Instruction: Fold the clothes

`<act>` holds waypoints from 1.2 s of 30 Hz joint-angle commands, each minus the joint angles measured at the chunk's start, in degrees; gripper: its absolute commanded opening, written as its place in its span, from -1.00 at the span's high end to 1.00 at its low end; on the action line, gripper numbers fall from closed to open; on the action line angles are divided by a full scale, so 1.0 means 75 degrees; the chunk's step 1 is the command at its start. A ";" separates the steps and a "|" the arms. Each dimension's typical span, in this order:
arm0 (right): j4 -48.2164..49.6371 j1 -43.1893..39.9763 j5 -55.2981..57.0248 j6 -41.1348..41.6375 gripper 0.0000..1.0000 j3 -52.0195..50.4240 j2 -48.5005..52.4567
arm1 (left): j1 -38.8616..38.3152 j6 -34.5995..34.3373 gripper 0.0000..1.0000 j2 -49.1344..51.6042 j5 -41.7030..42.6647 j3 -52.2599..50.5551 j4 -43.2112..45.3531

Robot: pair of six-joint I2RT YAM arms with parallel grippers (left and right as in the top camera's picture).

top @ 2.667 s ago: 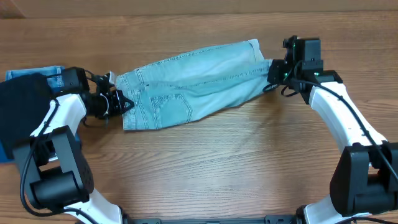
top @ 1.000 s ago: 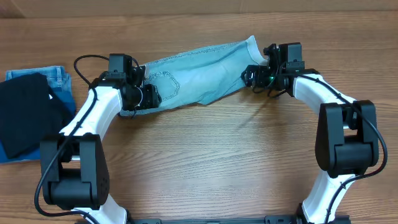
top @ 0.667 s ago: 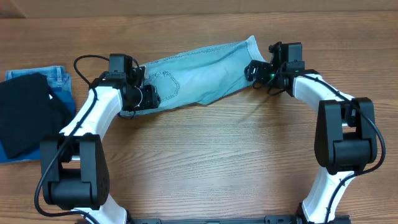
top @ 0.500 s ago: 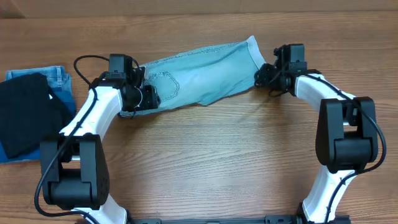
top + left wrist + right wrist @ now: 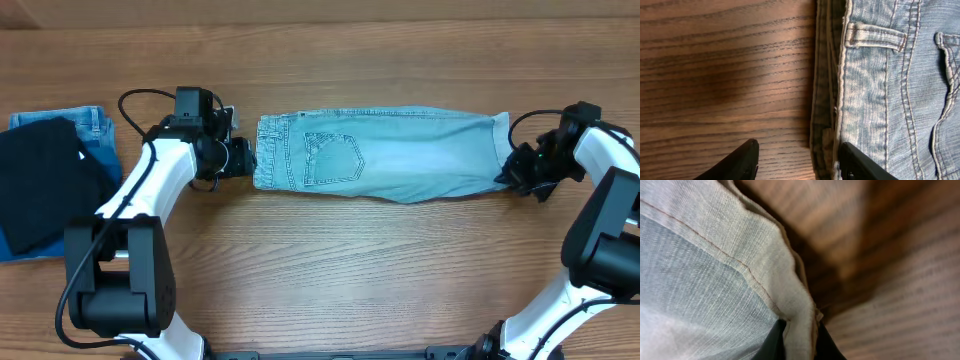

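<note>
Denim is pinched between the closed fingers of my right gripper (image 5: 799,341). It has the hemmed leg cuff (image 5: 790,295) clamped with no gap showing, close to the right edge of the tabletop (image 5: 320,280). From there the denim shorts (image 5: 400,160) run flat and fairly taut toward the left, lying along the far half of the table with the back pocket (image 5: 333,158) facing up.

At the other end my left gripper (image 5: 799,160) is about half open and holds nothing. One finger sits over bare wood and the other over the cloth, with the waistband (image 5: 860,100) edge between them.

I judge this fabric light but not limp. The washed denim should drape and hold a crease, and its weave looks grippy enough not to slip. The stitched waistband and cuff are doubled layers, stiffer than the panel, so those are where I'd take hold. The thin middle would just bunch.

The black garment (image 5: 40,185) and the darker blue denim piece (image 5: 90,125) sit at the left edge, well apart from the shorts.
</note>
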 commanded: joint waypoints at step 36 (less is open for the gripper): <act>0.3774 0.1448 0.1067 -0.0577 -0.49 -0.0061 0.0192 | 0.0032 -0.0096 -0.19 -0.0006 0.0157 0.0058 0.0568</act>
